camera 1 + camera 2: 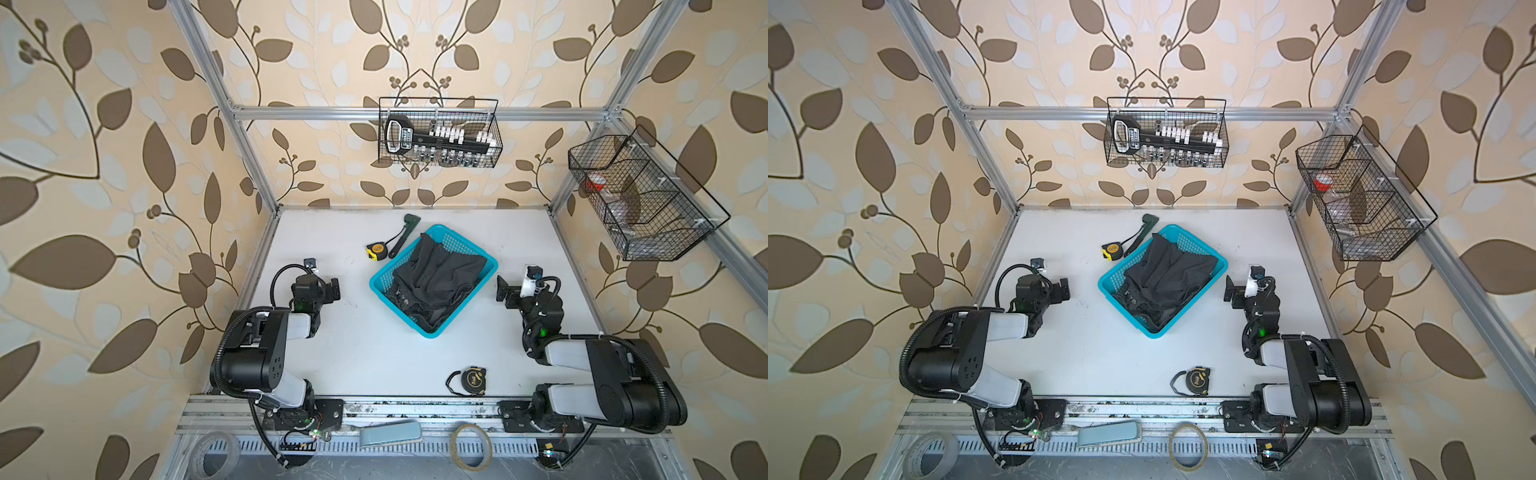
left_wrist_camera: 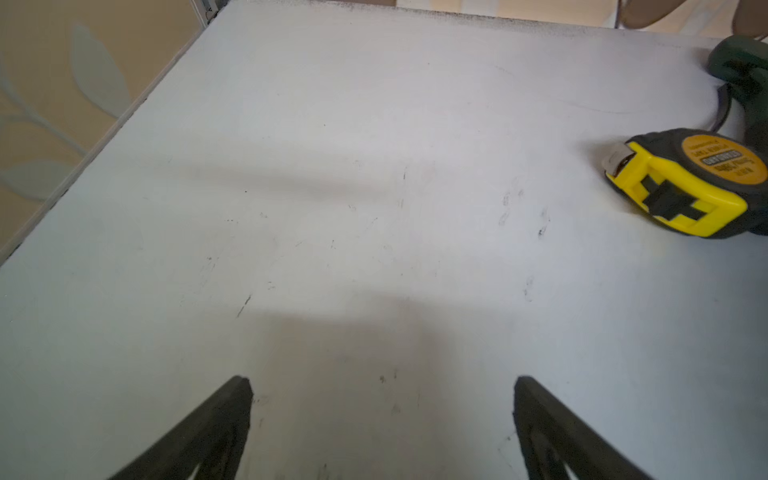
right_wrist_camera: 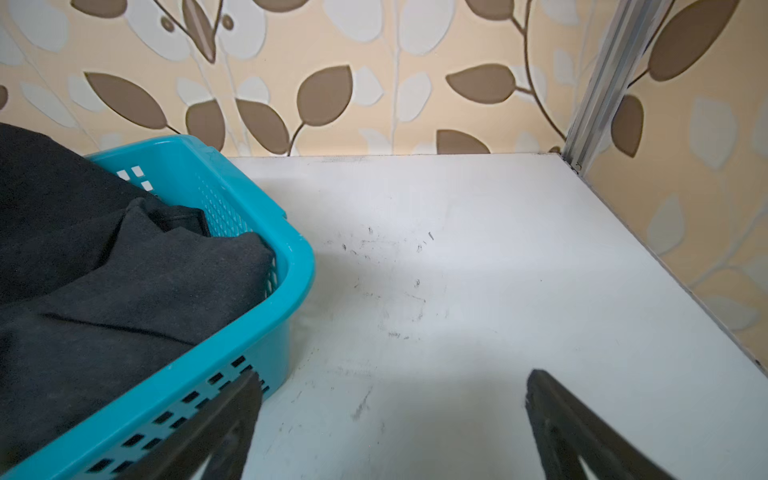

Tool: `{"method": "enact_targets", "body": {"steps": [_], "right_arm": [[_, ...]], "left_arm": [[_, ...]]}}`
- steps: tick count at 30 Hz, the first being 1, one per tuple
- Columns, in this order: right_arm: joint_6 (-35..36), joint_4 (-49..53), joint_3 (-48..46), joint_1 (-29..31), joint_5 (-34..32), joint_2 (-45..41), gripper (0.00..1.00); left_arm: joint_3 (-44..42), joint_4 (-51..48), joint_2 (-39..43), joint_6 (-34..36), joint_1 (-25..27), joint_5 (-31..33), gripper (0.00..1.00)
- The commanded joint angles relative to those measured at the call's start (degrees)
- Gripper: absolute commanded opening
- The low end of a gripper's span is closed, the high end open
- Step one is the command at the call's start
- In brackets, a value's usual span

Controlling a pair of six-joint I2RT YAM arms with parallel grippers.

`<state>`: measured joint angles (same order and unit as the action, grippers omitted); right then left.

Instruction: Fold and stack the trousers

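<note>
Right tool [image 3: 395, 374] views trousers [image 3: 124, 282] in basket [image 3: 297, 266]; left tool [image 2: 382, 380], tape measure [image 2: 681, 183].

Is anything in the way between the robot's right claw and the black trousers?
Yes. The trousers lie inside the turquoise basket, and its side wall stands between them and the open right gripper. From above, nothing covers them.

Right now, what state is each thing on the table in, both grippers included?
trousers: crumpled, unfolded, in the basket.
turquoise basket: upright, holding the trousers.
left gripper: jaws open, empty.
right gripper: jaws open, empty.
yellow tape measure: blade retracted, lying flat.
black tape measure: blade retracted, lying flat.
</note>
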<state>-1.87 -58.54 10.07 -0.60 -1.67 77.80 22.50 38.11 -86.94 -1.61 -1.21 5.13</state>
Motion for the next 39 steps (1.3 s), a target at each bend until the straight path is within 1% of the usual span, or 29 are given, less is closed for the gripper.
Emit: {"method": "enact_targets", "body": {"steps": [1,15,23,25,30,32,33,35,39], "right_arm": [[0.8,-1.6,0.0,0.1,0.6,0.0,1.0],[0.7,-1.7,0.0,0.1,0.6,0.0,1.0],[-0.2,-1.6,0.0,-0.4,-0.3,0.0,1.0],[0.1,-1.3,0.2,0.2,-1.4,0.2,1.0],[-0.2,-1.6,0.0,-0.3,-0.6,-0.1,1.0],[-1.1,-1.7,-0.3,-0.3,-2.0,-1.1,1.0],[-1.4,-0.4,-0.2,-0.7,-2.0,-2.5,1.0],[-0.9,3.2,0.3,-0.7,-1.5,-5.6,1.0],[-0.5,12.2,1.9,-0.3,-1.9,-14.1,1.0]], "left_arm": [[0.7,2.1,1.1,0.1,-0.2,0.4,0.99],[0.6,2.1,1.2,0.2,-0.3,0.4,0.99],[0.7,2.1,1.2,0.1,-0.3,0.4,0.99],[0.8,2.0,1.1,0.1,-0.2,0.2,0.99],[0.7,1.9,1.3,0.1,-0.4,-0.1,0.99],[0.3,2.5,1.7,0.3,-0.4,0.0,0.99],[1.0,1.2,2.3,0.8,-0.4,-0.2,0.99],[3.4,-4.9,5.0,1.4,0.2,-0.2,0.99],[5.8,-13.4,13.0,-0.3,0.2,3.0,0.99]]}}
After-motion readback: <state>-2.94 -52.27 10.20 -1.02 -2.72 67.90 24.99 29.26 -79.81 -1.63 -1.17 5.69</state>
